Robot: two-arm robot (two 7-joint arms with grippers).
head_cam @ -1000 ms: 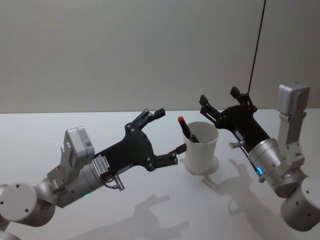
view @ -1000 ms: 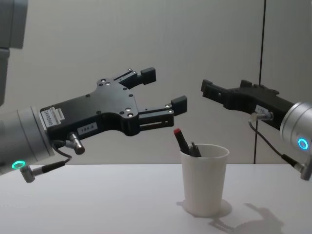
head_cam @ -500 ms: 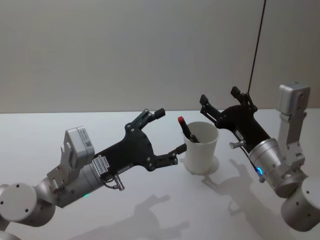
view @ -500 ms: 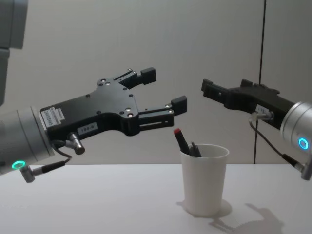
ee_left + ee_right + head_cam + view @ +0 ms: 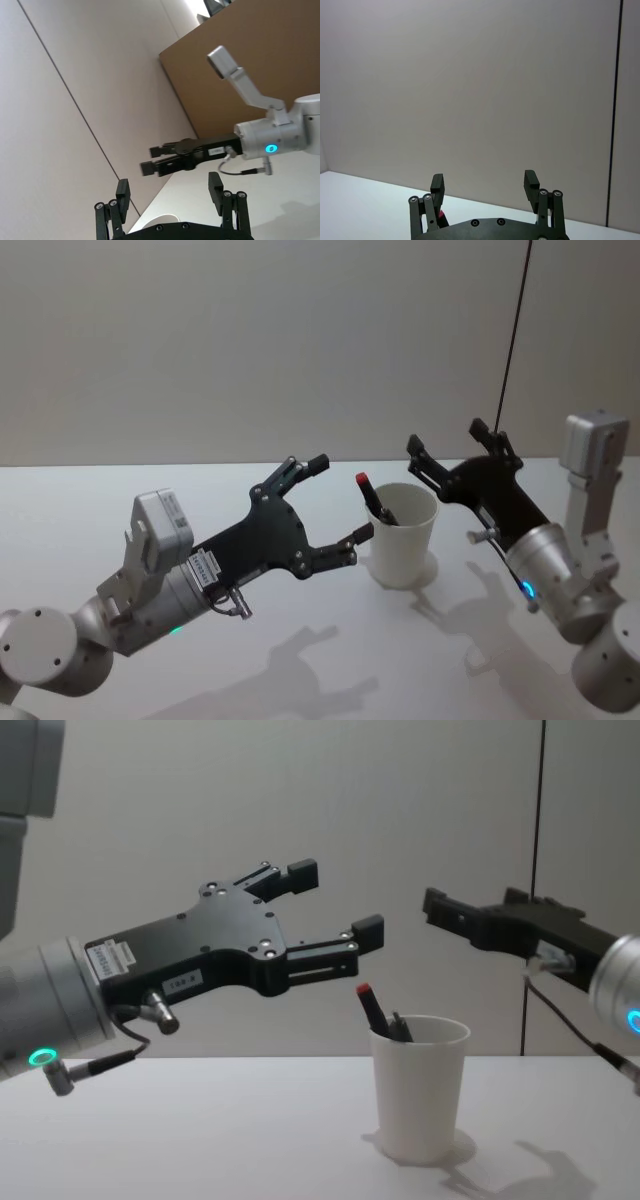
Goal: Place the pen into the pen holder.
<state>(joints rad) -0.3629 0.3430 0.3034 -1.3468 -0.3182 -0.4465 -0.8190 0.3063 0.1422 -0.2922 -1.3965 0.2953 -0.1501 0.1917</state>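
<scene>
Pen (image 5: 376,1010) stands tilted in the cup (image 5: 419,1086), red cap up; its lower barrel is hidden by the cup wall. Cup upright on a bare white table (image 5: 80,510), plain grey wall (image 5: 250,330) behind. Left claw (image 5: 335,902) hangs left of the cup, fingers apart, empty. Right claw (image 5: 445,439) hangs above and right, fingers apart, empty.

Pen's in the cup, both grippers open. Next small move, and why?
Probably draw both arms back. The pen leans inside the cup, red tip over the rim. The left gripper and right gripper hang open above the table, holding nothing, so nothing seems left to place.
</scene>
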